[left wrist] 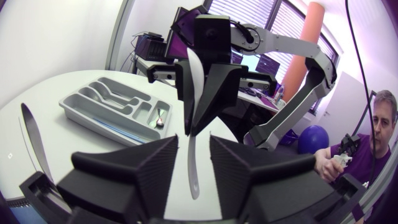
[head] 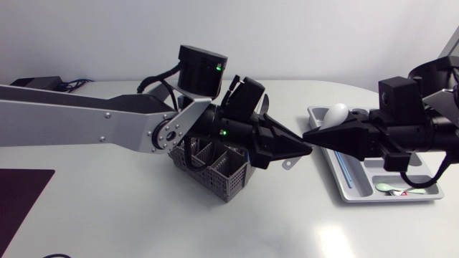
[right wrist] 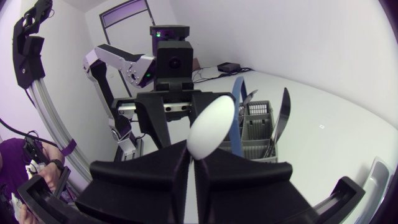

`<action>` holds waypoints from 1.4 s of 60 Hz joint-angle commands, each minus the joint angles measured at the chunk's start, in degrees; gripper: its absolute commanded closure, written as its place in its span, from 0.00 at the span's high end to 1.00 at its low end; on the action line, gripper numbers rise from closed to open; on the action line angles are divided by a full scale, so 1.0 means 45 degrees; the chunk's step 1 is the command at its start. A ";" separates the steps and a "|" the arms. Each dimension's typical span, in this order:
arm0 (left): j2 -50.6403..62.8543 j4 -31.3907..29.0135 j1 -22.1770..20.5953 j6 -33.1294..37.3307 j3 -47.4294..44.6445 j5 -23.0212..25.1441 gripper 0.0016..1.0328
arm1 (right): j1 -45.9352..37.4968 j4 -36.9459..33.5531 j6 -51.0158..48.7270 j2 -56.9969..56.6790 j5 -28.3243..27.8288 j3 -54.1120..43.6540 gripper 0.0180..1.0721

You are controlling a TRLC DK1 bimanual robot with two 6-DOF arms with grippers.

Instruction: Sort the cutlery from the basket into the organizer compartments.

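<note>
Basket (head: 231,179): grey mesh, centre-left of the head view, under the left arm's wrist. A dark knife (right wrist: 283,118) and a blue piece (right wrist: 236,93) stand in it.
Left gripper (left wrist: 193,138): centre frame, nose to nose with the right one. Fingers are spread and the spoon handle runs between them, no contact visible on either side.
Spoon (right wrist: 211,127): white, just right of centre, off the table, bowl sticking up behind the right fingertips.
Handling: looks light, stiff and smooth. Probably plastic, can't confirm. Likely slippery against hard wedge fingers. Best hold is the flat faces of the handle, mid-length, not the rounded bowl.
Right gripper (head: 313,135): clamped on the spoon near its neck.
Organizer (head: 369,178): right of frame, partly under the right arm. It holds a blue stick (head: 346,172) in a long slot and a green spoon (head: 387,188) in the end compartment.
Table (head: 143,215): white, glossy, flat. A dropped spoon would likely skid.
Room: tight between the two grippers. There is open table across the lower frame.
</note>
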 commanded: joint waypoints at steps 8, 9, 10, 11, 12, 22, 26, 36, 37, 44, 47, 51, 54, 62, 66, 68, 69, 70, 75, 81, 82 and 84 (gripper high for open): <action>-0.1270 -0.0241 0.0724 0.0084 0.0015 -0.0729 0.96 | -0.0943 -0.0893 -0.1104 0.0302 0.0926 0.0381 0.05; -0.1388 -0.0475 0.0802 0.0299 0.0015 -0.0905 0.96 | -0.1099 -0.1029 -0.1378 0.0302 0.1062 0.0400 0.05; -0.1485 -0.0729 0.0841 0.0494 0.0015 -0.1042 0.96 | -0.1275 -0.1127 -0.1593 0.0302 0.1199 0.0400 0.05; -0.1563 -0.1042 0.0880 0.0767 0.0034 -0.1276 0.96 | -0.1490 -0.1185 -0.1807 0.0302 0.1375 0.0420 0.05; -0.1681 -0.1413 0.0939 0.1080 0.0073 -0.1472 0.96 | -0.1763 -0.1185 -0.2042 0.0321 0.1590 0.0420 0.05; -0.2325 -0.3210 0.1779 0.2408 0.0132 -0.2311 0.96 | -0.4029 -0.2025 -0.5147 0.1239 0.3074 0.0596 0.05; -0.2520 -0.3991 0.2052 0.3170 0.0190 -0.2936 0.96 | -0.5083 -0.1986 -0.6222 0.1552 0.3777 0.0713 0.05; -0.2813 -0.5612 0.2541 0.4810 0.0268 -0.4753 0.95 | -0.7681 -0.1127 -0.9054 0.2489 0.5691 0.0947 0.05; -0.2813 -0.5729 0.2580 0.4927 0.0268 -0.4890 0.95 | -0.7876 -0.0912 -0.9171 0.2509 0.5789 0.0928 0.05; -0.2813 -0.6276 0.2873 0.5670 0.0249 -0.5573 0.95 | -0.9165 -0.0053 -1.0440 0.2704 0.6648 0.0908 0.05; -0.2813 -0.6393 0.3009 0.5767 0.0229 -0.5749 0.95 | -0.9673 0.0221 -1.1124 0.2821 0.6961 0.0850 0.05; -0.2813 -0.6608 0.3244 0.6002 0.0210 -0.5866 0.95 | -1.0181 0.0572 -1.2022 0.2997 0.7488 0.0713 0.05; -0.2892 -0.6745 0.3283 0.6060 0.0190 -0.5905 0.95 | -1.0396 0.1041 -1.2393 0.3114 0.7781 0.0498 0.05; -0.3145 -0.6979 0.3459 0.6158 0.0073 -0.5905 0.95 | -1.1158 0.1686 -1.3292 0.3466 0.8074 0.0283 0.05; -0.3224 -0.7116 0.3478 0.6275 0.0073 -0.6003 0.95 | -1.1412 0.1822 -1.3741 0.3544 0.8211 0.0146 0.05; -0.3243 -0.7175 0.3459 0.6373 0.0073 -0.6100 0.95 | -1.1451 0.2018 -1.3839 0.3602 0.8289 0.0010 0.05; -0.3263 -0.7194 0.3478 0.6392 0.0073 -0.6159 0.95 | -1.1451 0.2154 -1.3878 0.3661 0.8387 -0.0068 0.05; -0.3282 -0.7214 0.3459 0.6412 0.0073 -0.6218 0.95 | -1.1451 0.2291 -1.3897 0.3720 0.8465 -0.0127 0.05; -0.3341 -0.7331 0.3459 0.6509 0.0054 -0.6354 0.95 | -1.1333 0.2838 -1.4015 0.4110 0.8797 -0.0498 0.05; -0.3419 -0.7487 0.3478 0.6666 0.0054 -0.6569 0.95 | -1.1060 0.3639 -1.3995 0.4384 0.9441 -0.1025 0.06; -0.3419 -0.7507 0.3459 0.6724 0.0054 -0.6647 0.95 | -1.0982 0.3795 -1.3975 0.4423 0.9578 -0.1104 0.06; -0.3458 -0.7604 0.3478 0.6861 0.0034 -0.6804 0.95 | -1.0826 0.4127 -1.3878 0.4462 0.9715 -0.1279 0.06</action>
